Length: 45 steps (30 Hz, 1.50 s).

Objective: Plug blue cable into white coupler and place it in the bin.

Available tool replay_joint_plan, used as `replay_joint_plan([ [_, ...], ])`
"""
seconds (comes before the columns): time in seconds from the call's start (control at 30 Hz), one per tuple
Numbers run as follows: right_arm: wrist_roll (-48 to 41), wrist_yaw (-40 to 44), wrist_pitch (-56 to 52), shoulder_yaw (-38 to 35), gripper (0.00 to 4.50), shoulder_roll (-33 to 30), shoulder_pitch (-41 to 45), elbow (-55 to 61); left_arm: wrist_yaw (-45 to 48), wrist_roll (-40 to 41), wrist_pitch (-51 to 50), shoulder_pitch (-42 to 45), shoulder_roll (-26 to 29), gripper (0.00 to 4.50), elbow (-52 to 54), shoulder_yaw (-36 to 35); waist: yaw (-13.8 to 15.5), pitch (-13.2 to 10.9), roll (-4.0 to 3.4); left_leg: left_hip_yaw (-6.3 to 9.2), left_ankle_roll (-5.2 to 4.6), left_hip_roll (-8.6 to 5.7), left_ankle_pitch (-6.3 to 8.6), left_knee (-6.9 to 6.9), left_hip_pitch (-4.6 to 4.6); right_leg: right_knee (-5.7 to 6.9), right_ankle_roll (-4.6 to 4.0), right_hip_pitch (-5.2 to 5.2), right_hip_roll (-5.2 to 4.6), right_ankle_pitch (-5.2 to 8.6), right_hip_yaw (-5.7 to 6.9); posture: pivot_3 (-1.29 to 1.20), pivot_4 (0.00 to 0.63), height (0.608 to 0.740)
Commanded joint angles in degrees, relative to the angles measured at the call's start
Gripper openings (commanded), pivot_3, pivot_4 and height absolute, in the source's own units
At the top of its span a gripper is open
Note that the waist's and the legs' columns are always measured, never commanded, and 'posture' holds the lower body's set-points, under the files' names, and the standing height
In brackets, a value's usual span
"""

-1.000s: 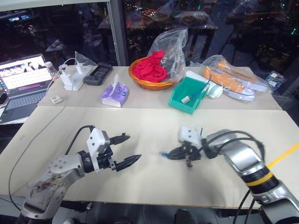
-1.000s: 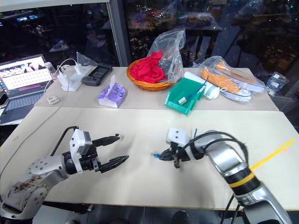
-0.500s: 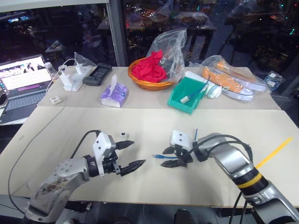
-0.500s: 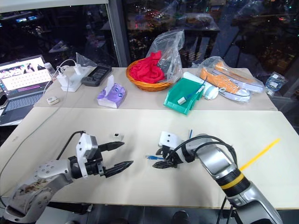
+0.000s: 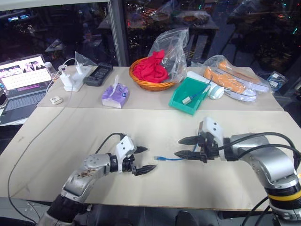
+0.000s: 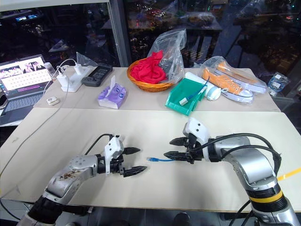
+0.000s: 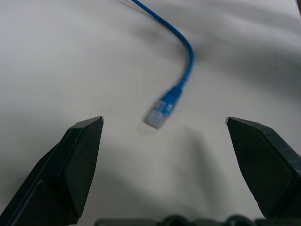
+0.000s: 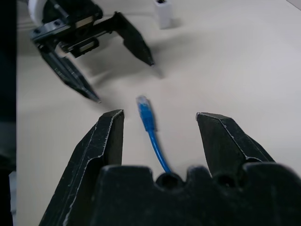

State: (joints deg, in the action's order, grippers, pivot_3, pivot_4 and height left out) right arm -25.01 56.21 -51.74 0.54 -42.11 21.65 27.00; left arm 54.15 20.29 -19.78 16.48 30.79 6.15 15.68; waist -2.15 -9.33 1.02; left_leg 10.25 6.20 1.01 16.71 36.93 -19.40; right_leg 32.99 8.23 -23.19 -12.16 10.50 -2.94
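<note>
The blue cable (image 5: 170, 158) lies flat on the table between my two grippers, its clear plug (image 7: 159, 114) pointing at the left one. My left gripper (image 5: 149, 158) is open, low over the table, with the plug just in front of its fingertips. My right gripper (image 5: 177, 147) is open too and hovers over the cable's other stretch, which runs between its fingers (image 8: 109, 136) without touching them. The white coupler (image 8: 163, 7) stands on the table beyond the left gripper. The teal bin (image 5: 178, 104) sits at the back, right of centre.
Another blue cable with a white block (image 5: 187, 100) lies in the bin. To either side of it are an orange basket with red cloth (image 5: 150, 74), bagged orange shoes (image 5: 235, 82), a purple tissue pack (image 5: 116, 96), a power strip (image 5: 73, 81) and a laptop (image 5: 21, 82).
My right gripper opened, let the blue cable go and drew up and to the right. The cable now rests on the table. My left gripper sank and moved right toward the plug.
</note>
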Motion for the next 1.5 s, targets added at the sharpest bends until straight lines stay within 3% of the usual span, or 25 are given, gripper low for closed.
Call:
replay_joint_plan([
  [0.03,-2.9,-3.8,-2.8,-4.5,2.88,-0.5,-1.6,5.4,5.8,-3.0,6.5,4.2,-1.2,4.50,-7.0,2.3,0.2,0.0,0.00,0.00,0.00,0.00,0.00,0.00,-0.01,0.00,0.01,0.00,0.00,0.00,0.00,0.00,0.150,0.740],
  [0.3,-6.1,-9.6,-6.6,-9.5,2.88,-1.4,-6.2,11.3,11.9,-6.1,11.4,11.1,-4.6,4.50,-21.3,3.3,1.1,0.0,0.01,0.00,0.01,0.00,0.00,0.00,0.00,-0.01,0.01,0.03,-0.01,0.00,0.02,0.00,0.150,0.740],
  [0.53,-8.7,-13.3,-8.8,-12.4,2.88,-2.0,-8.0,13.5,15.1,-6.2,12.8,12.8,-7.0,4.50,-26.1,3.1,1.3,0.0,0.01,0.00,0.00,0.00,0.00,0.00,0.02,-0.04,0.02,0.05,-0.02,0.01,0.02,0.00,0.150,0.740],
  [0.63,-9.8,-14.2,-9.0,-12.7,2.92,-2.4,-8.5,14.1,15.5,-6.4,13.1,13.3,-8.1,3.84,-27.5,2.9,1.4,0.0,0.02,0.00,0.00,0.00,0.00,0.00,0.03,-0.07,0.03,0.05,-0.02,0.01,0.03,0.00,0.150,0.740],
  [0.9,-12.0,-16.2,-9.1,-13.5,2.92,-3.7,-8.5,14.0,16.3,-6.6,12.5,13.3,-9.6,0.90,-27.9,2.1,1.4,0.0,0.01,0.00,0.01,-0.01,-0.01,0.00,0.03,-0.11,0.04,0.06,-0.02,0.02,0.03,0.00,0.150,0.740],
  [1.0,-12.4,-16.6,-8.9,-13.2,2.92,-4.1,-8.6,13.8,17.0,-6.3,11.6,12.4,-9.4,0.08,-26.3,1.8,1.3,0.0,0.01,0.00,0.01,0.00,0.00,0.00,0.03,-0.12,0.04,0.05,-0.02,0.02,0.03,0.00,0.150,0.740],
  [1.13,-13.3,-17.8,-8.7,-12.4,2.92,-3.8,-8.3,13.4,16.4,-5.9,10.3,10.5,-9.4,0.08,-23.0,1.1,1.3,0.0,0.01,0.00,0.01,0.00,-0.01,0.00,0.04,-0.12,0.06,0.05,-0.02,0.03,0.03,0.00,0.150,0.740],
  [1.3,-17.9,-22.1,-11.5,-14.3,2.92,1.5,-9.1,14.1,12.9,-3.1,5.8,5.2,-10.6,0.08,-13.2,-0.6,1.2,0.0,0.02,0.00,0.01,0.00,-0.01,-0.03,0.04,-0.10,0.07,0.04,-0.02,0.04,0.03,0.00,0.150,0.740],
  [1.5,-26.5,-25.5,-17.4,-23.6,2.92,2.9,-21.8,20.0,3.0,-2.8,4.8,-0.9,-13.8,0.08,0.1,-2.8,1.9,0.0,0.04,0.01,0.02,0.00,-0.01,-0.02,-0.11,-0.12,0.06,0.05,-0.05,0.03,0.15,0.00,0.150,0.740],
])
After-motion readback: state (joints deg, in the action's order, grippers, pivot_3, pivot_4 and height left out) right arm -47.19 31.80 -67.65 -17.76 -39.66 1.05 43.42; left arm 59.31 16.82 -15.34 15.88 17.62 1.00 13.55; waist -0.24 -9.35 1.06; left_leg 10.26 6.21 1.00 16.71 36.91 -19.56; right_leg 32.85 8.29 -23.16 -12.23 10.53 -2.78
